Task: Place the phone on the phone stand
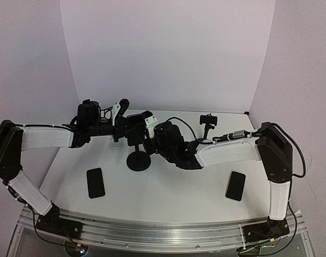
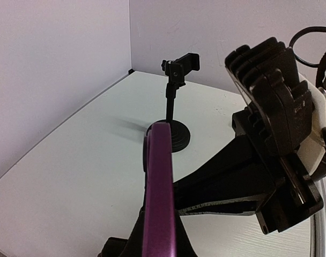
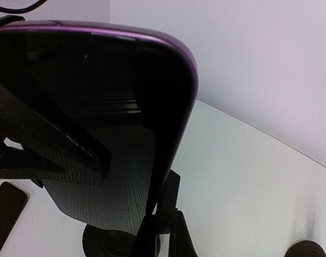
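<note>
Right end effector [image 2: 195, 193] flanks phone [image 2: 158, 187]; unclear overhead.

Tight in the middle there! The left arm [image 1: 47, 137] and the right arm [image 1: 227, 152] met over the near phone stand [image 1: 138, 160], the purple phone [image 2: 158, 198] stood on edge between them, and nothing could pass through that knot. Behind it, the second phone stand [image 1: 208, 122] stood alone toward the back right, with open counter [image 1: 173, 187] around its base. Up front, the left black phone [image 1: 95, 182] and the right black phone [image 1: 236, 186] lay flat, well apart, with a broad bare lane between them. The walls [image 1: 168, 53] closed off the back and both sides.
</note>
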